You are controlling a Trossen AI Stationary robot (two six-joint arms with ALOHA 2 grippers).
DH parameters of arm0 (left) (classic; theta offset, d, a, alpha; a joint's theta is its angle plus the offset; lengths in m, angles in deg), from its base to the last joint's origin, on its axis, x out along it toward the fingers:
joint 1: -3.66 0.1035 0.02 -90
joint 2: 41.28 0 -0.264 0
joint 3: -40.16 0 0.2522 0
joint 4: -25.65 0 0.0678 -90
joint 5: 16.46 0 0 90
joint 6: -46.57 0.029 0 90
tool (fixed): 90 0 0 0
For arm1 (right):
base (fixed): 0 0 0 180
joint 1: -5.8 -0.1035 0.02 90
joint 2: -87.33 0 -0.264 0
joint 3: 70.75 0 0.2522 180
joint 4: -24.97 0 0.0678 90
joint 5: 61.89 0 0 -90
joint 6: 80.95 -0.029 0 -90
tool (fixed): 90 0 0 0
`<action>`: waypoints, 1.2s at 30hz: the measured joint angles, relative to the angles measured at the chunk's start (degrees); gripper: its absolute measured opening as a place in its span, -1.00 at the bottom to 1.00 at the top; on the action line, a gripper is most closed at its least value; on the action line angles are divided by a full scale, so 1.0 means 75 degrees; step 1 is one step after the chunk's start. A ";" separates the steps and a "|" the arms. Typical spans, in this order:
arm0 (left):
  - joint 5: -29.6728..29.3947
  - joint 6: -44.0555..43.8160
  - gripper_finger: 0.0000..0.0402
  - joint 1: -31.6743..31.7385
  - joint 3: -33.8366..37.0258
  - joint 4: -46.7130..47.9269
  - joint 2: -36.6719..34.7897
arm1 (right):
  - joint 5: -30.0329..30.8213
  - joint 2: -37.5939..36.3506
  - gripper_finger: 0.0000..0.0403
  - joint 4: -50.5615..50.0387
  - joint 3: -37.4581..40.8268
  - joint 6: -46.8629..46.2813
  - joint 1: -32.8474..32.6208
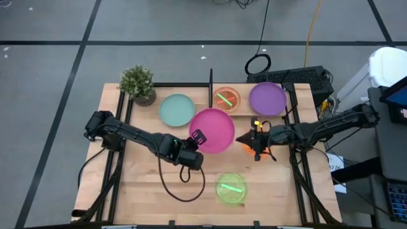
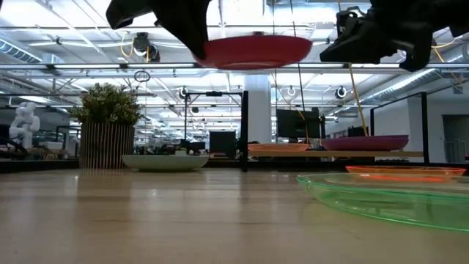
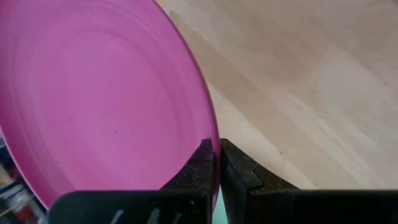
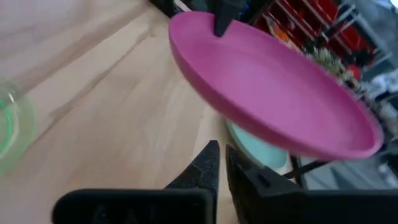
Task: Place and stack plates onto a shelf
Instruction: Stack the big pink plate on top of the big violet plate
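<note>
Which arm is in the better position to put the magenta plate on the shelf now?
The left arm, most likely. The left gripper is shut on the magenta plate and holds it in the air beside the shelf. The right gripper holds nothing.

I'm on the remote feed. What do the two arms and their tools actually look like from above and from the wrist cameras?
Both arms are dark, jointed and slim. The left tool has two black fingers with stepped, angular tips, and a black cable loops on the table beside that arm. The right tool has the same black fingers, with a small yellow tag on its wrist. No other markings are readable.
</note>
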 joint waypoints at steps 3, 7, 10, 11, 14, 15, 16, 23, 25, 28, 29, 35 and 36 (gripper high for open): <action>0.0276 0.0020 -0.95 0.0095 0.0000 0.0006 0.0000 | 0.0515 -0.0010 -0.77 -0.0005 0.0000 0.0370 -0.0223; 0.0484 0.0235 -0.95 0.0115 0.0000 0.0008 0.0000 | 0.1463 0.0095 -0.54 0.0113 0.0000 0.0999 -0.0575; 0.0494 0.0436 -0.95 0.0126 0.0000 0.0006 0.0000 | 0.1715 0.0226 -0.41 0.0443 0.0000 0.1614 -0.0791; 0.0496 0.0478 -0.95 0.0129 0.0000 0.0007 0.0000 | 0.1730 0.0270 -0.39 0.0567 0.0000 0.1825 -0.0852; 0.0503 0.0622 -0.95 0.0137 0.0000 0.0008 0.0000 | 0.1728 0.0390 -0.40 0.0757 -0.0001 0.2473 -0.0955; 0.0503 0.0688 -0.95 0.0138 0.0000 0.0009 0.0000 | 0.1728 0.0446 -0.41 0.0763 -0.0003 0.2668 -0.0957; 0.0503 0.0766 -0.95 0.0140 0.0000 0.0009 0.0000 | 0.1728 0.0505 -0.43 0.0736 -0.0003 0.2856 -0.0957; 0.0538 0.1282 -0.95 0.0152 0.0000 0.0000 0.0000 | 0.1771 0.1175 -0.49 0.0881 -0.0003 0.3766 -0.0835; 0.0540 0.1314 -0.95 0.0152 0.0000 0.0000 0.0000 | 0.1790 0.1347 -0.52 0.0988 -0.0009 0.3940 -0.0822; 0.0547 0.1361 -0.95 0.0147 0.0003 -0.0009 0.0000 | 0.1790 0.1536 -0.60 0.1104 -0.0009 0.4149 -0.0823; 0.0548 0.1361 -0.95 0.0143 0.0003 -0.0011 0.0000 | 0.1790 0.1594 -0.64 0.1130 -0.0010 0.4204 -0.0823; 0.0541 0.1364 -0.94 0.0146 0.0003 -0.0040 0.0000 | 0.1767 0.1774 -0.87 0.1015 -0.0009 0.4329 -0.0823; 0.0524 0.1364 -0.92 0.0146 0.0003 -0.0051 0.0000 | 0.1752 0.1804 -0.88 0.1007 -0.0009 0.4327 -0.0823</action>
